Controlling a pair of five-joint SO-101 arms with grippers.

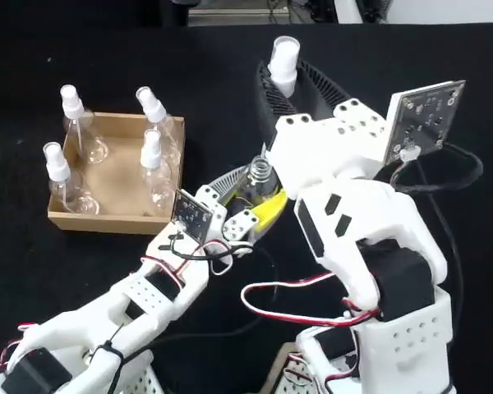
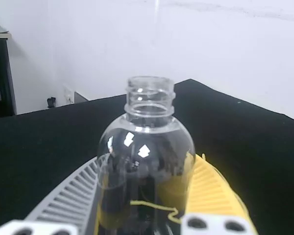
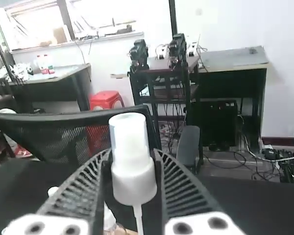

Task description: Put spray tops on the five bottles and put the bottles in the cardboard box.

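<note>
Box: brown cardboard box [image 1: 99, 222] on a black cloth; four clear capped bottles [image 1: 84, 131] stand inside.
Open bottle [image 2: 146, 156]: clear, bare threaded neck, upright just right of the box.
Left gripper [image 1: 260, 190]: ribbed grey and yellow jaws closed around its body.
Right gripper [image 3: 132, 161]: black ribbed jaws pinch a white spray top [image 1: 283, 61], right of the box and farther back.

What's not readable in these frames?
Bottle base: high view, hidden by the left gripper; left wrist view, cut off by the frame edge.
Spray top tube end: right wrist view, cut off by the frame edge.
Cardboard box corner: high view, behind the left arm's camera board.
</note>
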